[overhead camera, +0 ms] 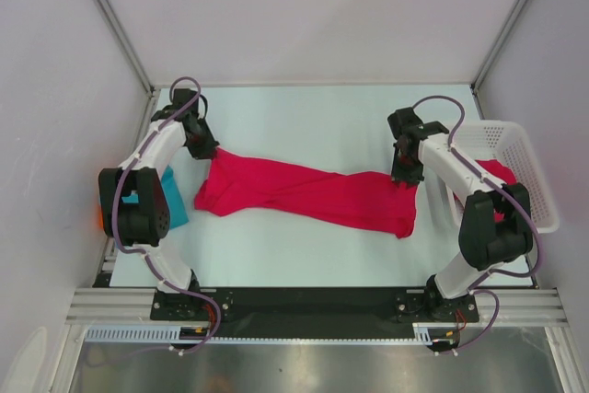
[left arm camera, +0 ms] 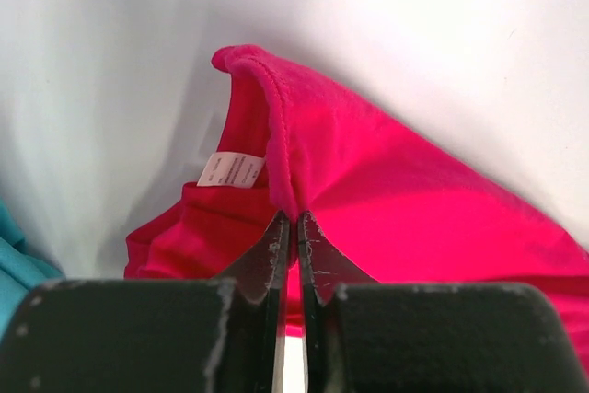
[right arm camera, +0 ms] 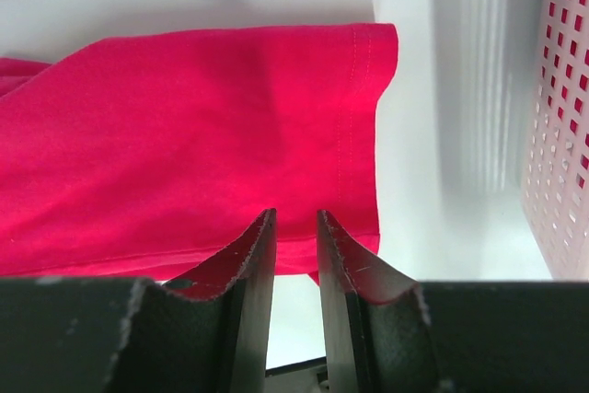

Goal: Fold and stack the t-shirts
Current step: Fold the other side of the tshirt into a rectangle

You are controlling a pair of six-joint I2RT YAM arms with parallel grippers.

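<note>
Crimson t-shirt [overhead camera: 313,195] lies drawn out crosswise on the table [overhead camera: 304,117], twisted at mid-length, with bare surface open beyond it and in front. Left end effector [left arm camera: 294,218] is closed tight on a ribbed edge near the white label [left arm camera: 232,169]. Right end effector [right arm camera: 294,218] stands narrow, empty over the cloth near the opposite end, near the white mesh basket [right arm camera: 563,117]. Second crimson t-shirt [overhead camera: 497,172] sits in that basket, largely hidden by the right arm. Teal t-shirt [overhead camera: 172,198] lies partly covered by the left arm at the table's left edge
</note>
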